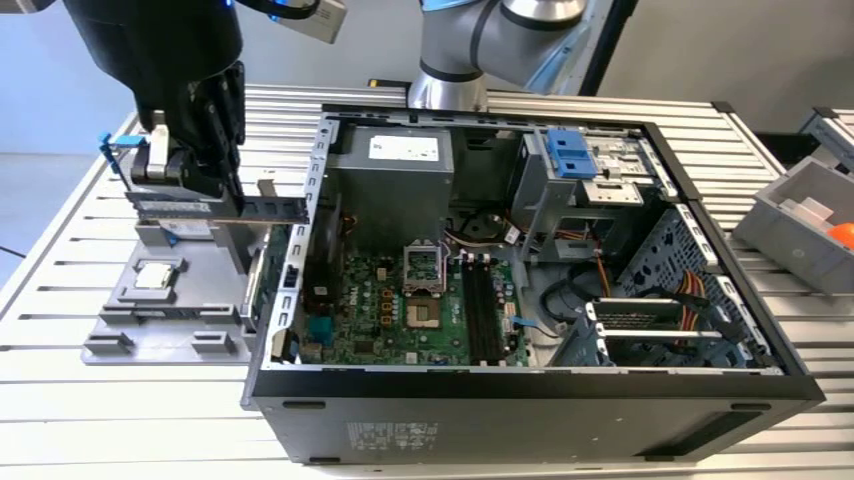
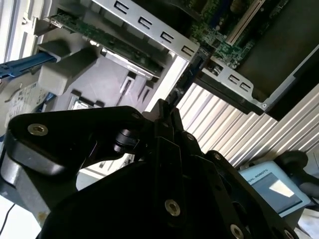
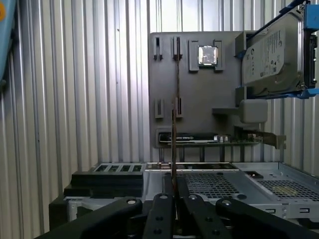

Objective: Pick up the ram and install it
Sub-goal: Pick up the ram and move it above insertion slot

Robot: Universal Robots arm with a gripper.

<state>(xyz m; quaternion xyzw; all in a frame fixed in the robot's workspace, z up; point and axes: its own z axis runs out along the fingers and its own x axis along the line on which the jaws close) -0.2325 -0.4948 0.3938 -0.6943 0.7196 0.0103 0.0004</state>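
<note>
My black gripper is shut on the ram, a thin stick held level in the air. It hangs above the grey parts holder, just outside the open computer case's wall on the exterior view's left. Both wrist views show the ram edge-on, as a thin line running out from between the closed fingertips. Long black memory slots lie on the green motherboard inside the case.
The parts holder carries a square processor, a hard drive in a blue bracket and a card with a metal bracket. A grey bin stands at the exterior view's right. The arm's base rises behind the case.
</note>
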